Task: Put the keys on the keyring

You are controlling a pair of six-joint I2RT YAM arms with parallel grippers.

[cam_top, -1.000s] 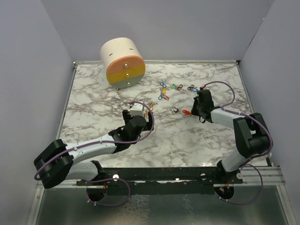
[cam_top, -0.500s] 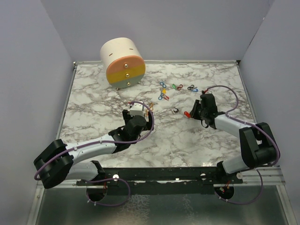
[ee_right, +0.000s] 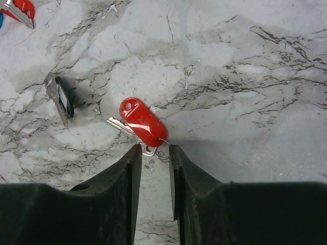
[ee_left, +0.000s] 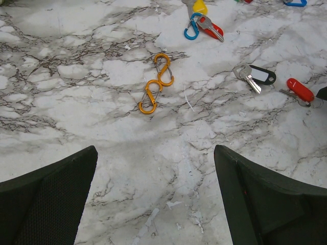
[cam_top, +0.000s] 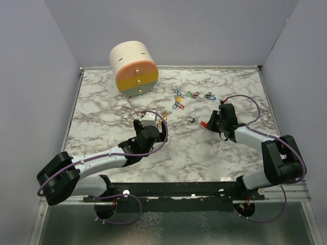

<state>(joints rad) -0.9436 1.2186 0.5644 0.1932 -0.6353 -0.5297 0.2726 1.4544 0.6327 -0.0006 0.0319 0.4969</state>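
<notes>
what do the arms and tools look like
The left arm and right arm have pale grey links, bulky black joints and a purple cable looping along each. The left tool and right tool have two black, wedge-shaped fingers.

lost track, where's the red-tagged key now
Top view, right of centre on the table: the red-tagged key lies at the right gripper's tips, black-tagged key just left.

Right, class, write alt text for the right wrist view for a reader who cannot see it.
A red oblong plastic key tag with a silver metal key under it lies on a white-grey marbled table, its wire ring at the tips of the right gripper, whose dark jaws stand narrowly apart. A black-tagged key lies to the left.
</notes>
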